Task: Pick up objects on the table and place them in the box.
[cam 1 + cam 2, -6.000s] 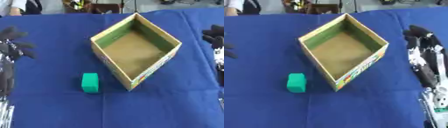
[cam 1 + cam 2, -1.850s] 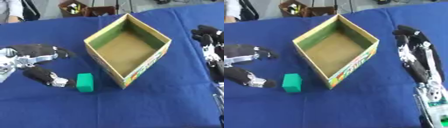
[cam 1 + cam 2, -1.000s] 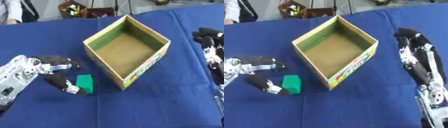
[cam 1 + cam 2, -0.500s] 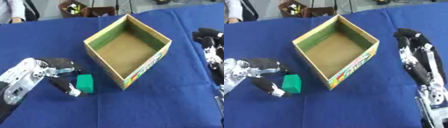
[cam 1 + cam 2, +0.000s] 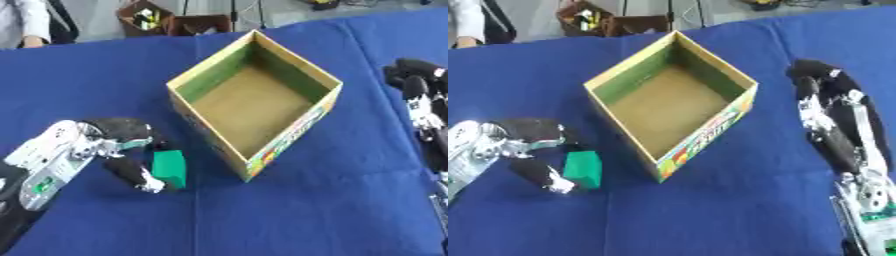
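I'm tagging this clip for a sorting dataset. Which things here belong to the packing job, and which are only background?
Job:
- green block, between the left hand's thumb and fingers
- open cardboard box, empty
- right hand, idle at the right

Background:
- blue tablecloth
- small brown carton beyond the table

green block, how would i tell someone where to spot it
Find the open cardboard box on the blue table. Just left of its near corner lies the green block, inside the left hand's curled fingers. It is the only loose item there.
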`<state>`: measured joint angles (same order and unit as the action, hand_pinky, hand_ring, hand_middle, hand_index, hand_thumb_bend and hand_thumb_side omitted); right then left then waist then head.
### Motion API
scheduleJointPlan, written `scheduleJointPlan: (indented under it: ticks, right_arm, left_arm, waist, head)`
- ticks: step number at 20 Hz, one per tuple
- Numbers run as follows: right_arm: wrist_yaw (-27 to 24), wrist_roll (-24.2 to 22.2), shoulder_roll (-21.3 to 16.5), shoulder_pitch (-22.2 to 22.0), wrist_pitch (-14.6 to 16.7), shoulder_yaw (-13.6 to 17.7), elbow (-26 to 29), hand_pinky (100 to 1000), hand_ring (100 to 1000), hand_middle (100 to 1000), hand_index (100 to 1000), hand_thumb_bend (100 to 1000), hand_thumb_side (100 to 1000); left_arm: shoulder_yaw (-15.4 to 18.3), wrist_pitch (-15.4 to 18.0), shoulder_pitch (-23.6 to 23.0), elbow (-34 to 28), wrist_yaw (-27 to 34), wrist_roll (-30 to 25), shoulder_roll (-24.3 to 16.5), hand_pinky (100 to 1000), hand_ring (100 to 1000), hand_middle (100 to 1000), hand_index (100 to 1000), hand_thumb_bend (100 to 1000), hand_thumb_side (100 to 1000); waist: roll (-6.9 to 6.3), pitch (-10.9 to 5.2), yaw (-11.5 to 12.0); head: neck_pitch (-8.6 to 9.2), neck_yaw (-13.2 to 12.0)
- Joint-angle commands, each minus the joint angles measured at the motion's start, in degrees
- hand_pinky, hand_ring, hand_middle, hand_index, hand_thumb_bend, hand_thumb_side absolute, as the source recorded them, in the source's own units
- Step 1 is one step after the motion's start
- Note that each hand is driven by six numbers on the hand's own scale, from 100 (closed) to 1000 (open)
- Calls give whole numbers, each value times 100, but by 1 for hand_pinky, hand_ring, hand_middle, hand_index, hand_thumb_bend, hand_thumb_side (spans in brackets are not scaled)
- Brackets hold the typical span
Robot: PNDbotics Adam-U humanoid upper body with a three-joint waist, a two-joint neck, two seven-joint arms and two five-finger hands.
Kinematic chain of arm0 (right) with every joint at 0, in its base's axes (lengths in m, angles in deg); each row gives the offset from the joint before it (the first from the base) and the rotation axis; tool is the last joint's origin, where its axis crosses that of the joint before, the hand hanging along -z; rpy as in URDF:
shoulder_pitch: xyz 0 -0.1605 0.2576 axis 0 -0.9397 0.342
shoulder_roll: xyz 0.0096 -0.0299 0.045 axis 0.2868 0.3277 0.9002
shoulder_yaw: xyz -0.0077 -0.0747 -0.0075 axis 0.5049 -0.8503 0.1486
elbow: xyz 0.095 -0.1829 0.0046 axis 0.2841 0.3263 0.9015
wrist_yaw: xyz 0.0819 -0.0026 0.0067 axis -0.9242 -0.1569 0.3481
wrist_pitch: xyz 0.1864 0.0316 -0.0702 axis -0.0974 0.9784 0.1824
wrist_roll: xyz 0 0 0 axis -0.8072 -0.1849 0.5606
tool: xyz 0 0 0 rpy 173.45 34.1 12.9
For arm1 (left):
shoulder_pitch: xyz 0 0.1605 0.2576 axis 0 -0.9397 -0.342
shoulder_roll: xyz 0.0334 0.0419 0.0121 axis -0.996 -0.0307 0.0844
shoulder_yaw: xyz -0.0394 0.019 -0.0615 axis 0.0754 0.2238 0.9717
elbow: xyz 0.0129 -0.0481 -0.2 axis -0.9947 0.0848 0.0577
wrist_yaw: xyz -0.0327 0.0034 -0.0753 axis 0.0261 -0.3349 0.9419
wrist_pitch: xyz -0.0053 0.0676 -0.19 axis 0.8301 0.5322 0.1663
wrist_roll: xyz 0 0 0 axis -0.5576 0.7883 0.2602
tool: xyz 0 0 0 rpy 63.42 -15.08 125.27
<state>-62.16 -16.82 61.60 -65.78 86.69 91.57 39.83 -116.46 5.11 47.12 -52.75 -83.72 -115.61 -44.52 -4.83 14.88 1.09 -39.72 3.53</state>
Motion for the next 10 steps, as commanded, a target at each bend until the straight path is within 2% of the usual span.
scheduleJointPlan:
  ticks: [1, 5, 10]
  right_arm:
    - [28, -14, 1, 23, -16, 28, 112, 857, 827, 657, 788, 100, 575]
    - [56, -9, 13, 27, -33, 34, 112, 858, 827, 657, 790, 100, 574]
    - [69, -2, 24, 25, -52, 40, 112, 860, 828, 657, 792, 100, 576]
  left_arm:
    - [32, 47, 92, -111, -108, 160, -36, 634, 766, 664, 844, 582, 850]
    - [2, 69, 67, -140, -207, 312, -24, 582, 723, 612, 802, 512, 835]
    - [16, 51, 61, -200, -299, 563, -8, 454, 614, 502, 694, 282, 801]
  waist:
    - [15, -63, -4]
    - [11, -49, 1]
    - [16, -40, 3]
  head:
    - [17, -30]
    - [16, -29]
    - [24, -26]
